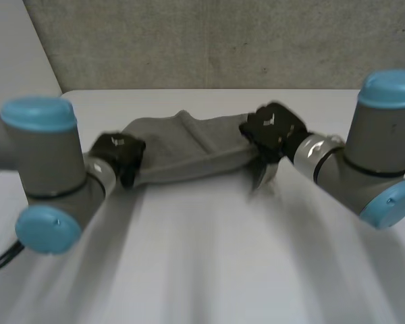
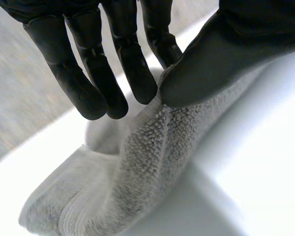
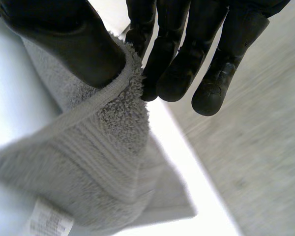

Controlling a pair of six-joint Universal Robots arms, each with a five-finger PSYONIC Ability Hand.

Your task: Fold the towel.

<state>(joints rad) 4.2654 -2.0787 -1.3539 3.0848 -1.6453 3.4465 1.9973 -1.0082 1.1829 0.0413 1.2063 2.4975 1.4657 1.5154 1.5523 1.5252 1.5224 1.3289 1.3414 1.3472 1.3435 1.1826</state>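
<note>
Two hands clamp towel: left hand at 9 o'clock end, right hand at 3 o'clock. Towel bunched over surface; fold likely underway, flattening not yet done.

So the left hand has the grey towel pinched between thumb and fingers, right at its edge. The rest droops from there in bunched folds down to the white worktop.
</note>
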